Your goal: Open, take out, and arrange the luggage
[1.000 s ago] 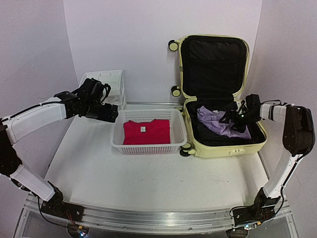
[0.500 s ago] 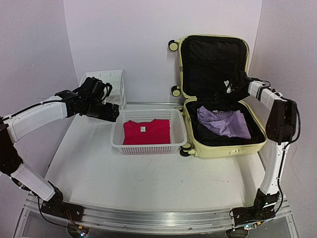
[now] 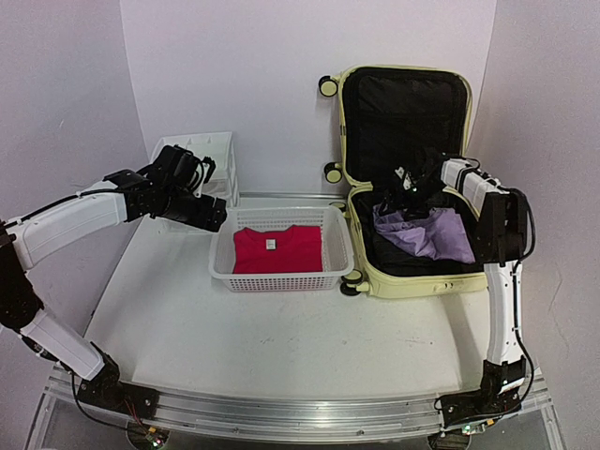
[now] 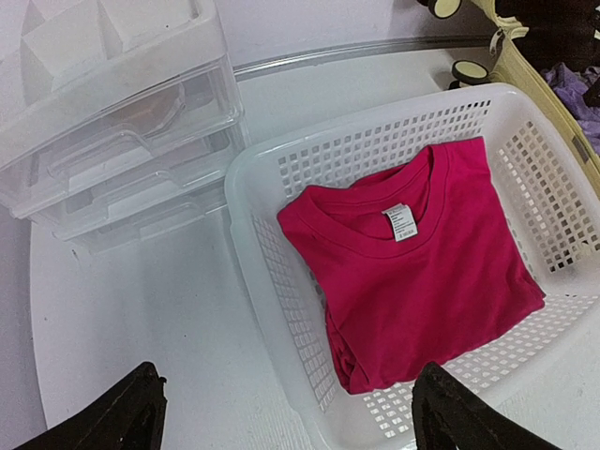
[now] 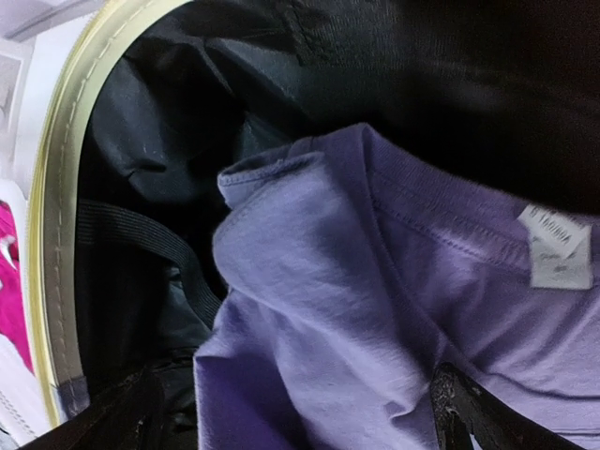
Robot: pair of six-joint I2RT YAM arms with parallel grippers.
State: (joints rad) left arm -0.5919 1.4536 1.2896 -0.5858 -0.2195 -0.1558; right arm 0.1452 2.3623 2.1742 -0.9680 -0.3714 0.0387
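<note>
Left fingers (image 4: 131, 417) spread above the basket (image 4: 281, 281); right fingers (image 5: 469, 412) spread, seemingly near the purple shirt (image 5: 309, 309) in the luggage (image 3: 403, 108).

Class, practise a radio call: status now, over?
Left gripper open, by white basket. Right gripper open over purple shirt inside open luggage. No obstruction seen.

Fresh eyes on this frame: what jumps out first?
The open pale yellow luggage at the back right, lid upright against the wall, with a crumpled purple shirt lying in its lower half. Next, the bright pink shirt folded in the white mesh basket mid-table. The right tool hangs open over the purple shirt; the left tool is open by the basket's left end.
</note>
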